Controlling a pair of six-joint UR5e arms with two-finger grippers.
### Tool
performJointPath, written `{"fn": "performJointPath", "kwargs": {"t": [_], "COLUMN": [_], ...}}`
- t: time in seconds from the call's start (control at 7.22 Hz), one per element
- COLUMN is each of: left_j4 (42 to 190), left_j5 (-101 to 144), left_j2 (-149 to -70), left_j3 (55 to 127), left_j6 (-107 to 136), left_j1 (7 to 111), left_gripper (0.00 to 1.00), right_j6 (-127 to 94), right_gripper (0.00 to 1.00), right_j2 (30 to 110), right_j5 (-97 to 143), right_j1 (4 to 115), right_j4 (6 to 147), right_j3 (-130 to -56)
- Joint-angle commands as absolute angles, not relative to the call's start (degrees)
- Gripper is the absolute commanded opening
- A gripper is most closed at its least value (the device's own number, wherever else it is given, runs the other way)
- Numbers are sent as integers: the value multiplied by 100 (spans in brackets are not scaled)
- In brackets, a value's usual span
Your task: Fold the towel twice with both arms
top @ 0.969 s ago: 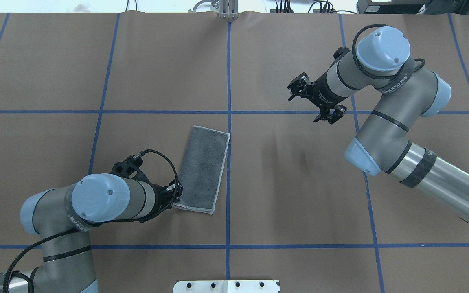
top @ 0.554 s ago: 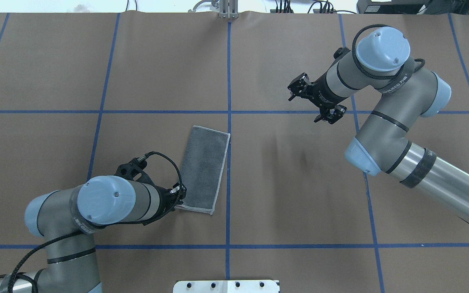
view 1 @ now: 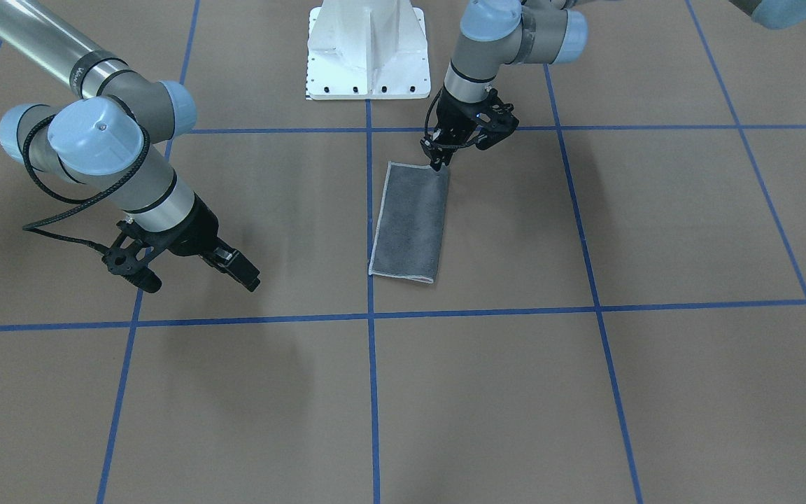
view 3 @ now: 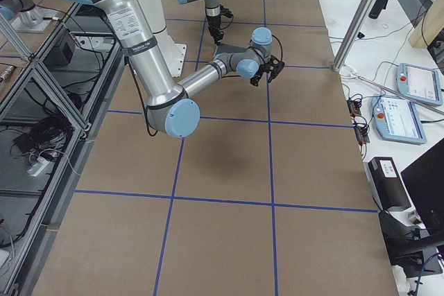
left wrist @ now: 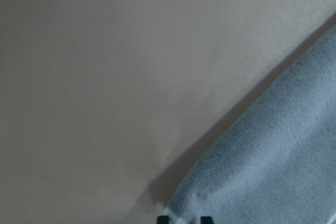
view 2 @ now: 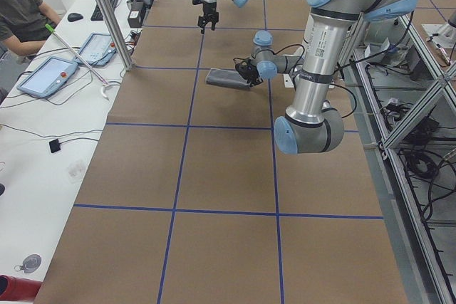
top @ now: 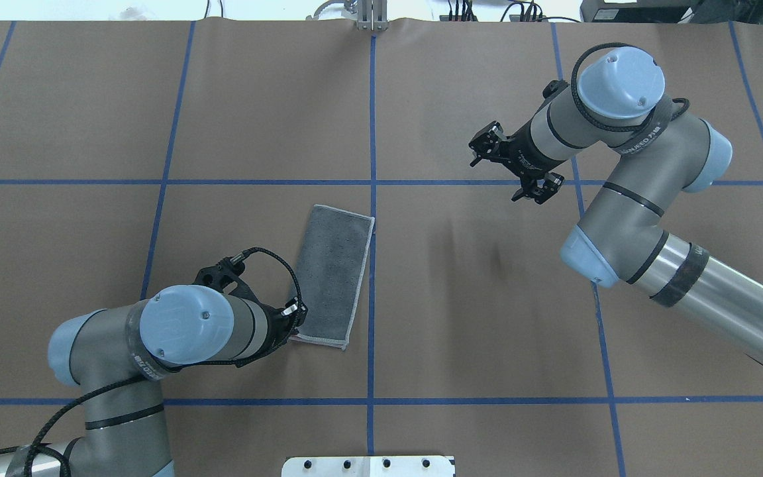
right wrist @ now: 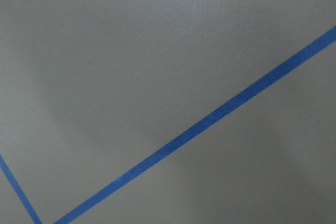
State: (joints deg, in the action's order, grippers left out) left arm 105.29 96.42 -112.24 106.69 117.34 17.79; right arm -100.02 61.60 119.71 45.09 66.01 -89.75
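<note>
Low and left of centre in the overhead view, the left end effector [view 1: 437, 164] is closing on the near corner of the towel [top: 332, 275], a folded strip lying grey side up on the table [top: 255, 99]. At upper right, the right end effector [view 1: 203, 285] hangs with its fingers apart.

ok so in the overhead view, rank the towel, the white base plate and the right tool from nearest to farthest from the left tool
From the left tool, in the overhead view:
1. towel: its near left corner lies right at the tool's tips.
2. white base plate: bottom centre of the view, on the robot's side.
3. right tool: far over on the robot's right, beyond the towel's far end.
</note>
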Motion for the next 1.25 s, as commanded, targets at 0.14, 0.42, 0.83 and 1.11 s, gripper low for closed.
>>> {"fn": "performJointPath", "kwargs": {"t": [0.14,0.42,0.83,1.11], "left_j4": [10486,10485,10503,10538], "left_j5": [9642,9642,9677,9703], "left_j2": [-11206,-11206,-11015,-10960], "left_j3": [10670,10670,10881,10872], "left_j6": [11733,11742,11725,11716], "left_j1": [1775,1767,1775,1767], "left_gripper": [20,0,0,0], "right_j6": [-10011,-10002,-10002,-10054], "right_gripper": [100,100,100,100], "right_j2": [6152,6152,6152,6082], "right_j5": [11971,11971,11971,11962], "right_j1": [4509,4509,4509,4491], "right_j4": [6601,6601,6601,6601], "right_j3": [-8982,-8983,-9000,-9017]}}
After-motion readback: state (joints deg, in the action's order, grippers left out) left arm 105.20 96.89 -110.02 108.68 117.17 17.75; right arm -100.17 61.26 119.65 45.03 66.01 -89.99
